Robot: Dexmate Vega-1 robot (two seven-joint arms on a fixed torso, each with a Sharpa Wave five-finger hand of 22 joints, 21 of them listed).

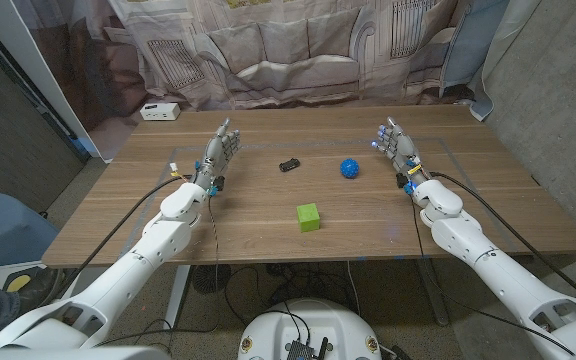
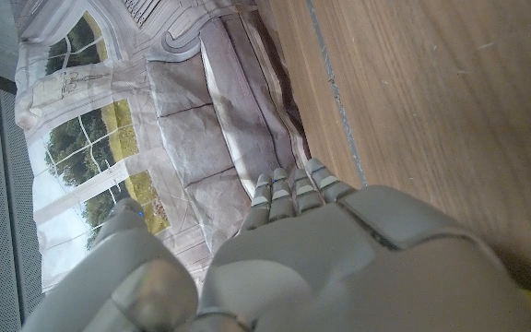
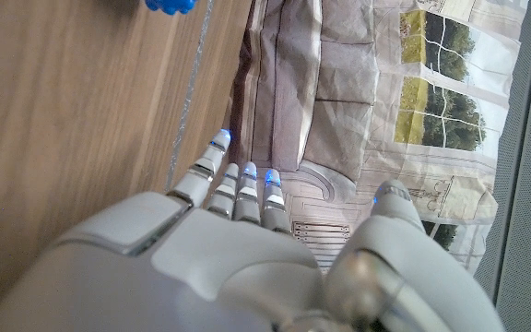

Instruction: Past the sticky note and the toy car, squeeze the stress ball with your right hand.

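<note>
A blue spiky stress ball (image 1: 350,168) lies on the wooden table (image 1: 268,215), right of centre; a blue edge of the stress ball (image 3: 171,5) also shows in the right wrist view. A small black toy car (image 1: 289,164) sits to its left. A green sticky-note block (image 1: 309,217) lies nearer the front edge. My right hand (image 1: 397,148) stands to the right of the ball, fingers straight and apart, holding nothing. My left hand (image 1: 218,152) stands at the left, left of the car, fingers straight, empty. The right hand's fingers (image 3: 238,184) and the left hand's fingers (image 2: 293,189) point toward the backdrop.
A white box (image 1: 159,111) sits at the table's far left corner. A printed sofa backdrop (image 1: 288,50) hangs behind the far edge. Cables run along both forearms. A faint taped line (image 3: 192,83) crosses the table surface.
</note>
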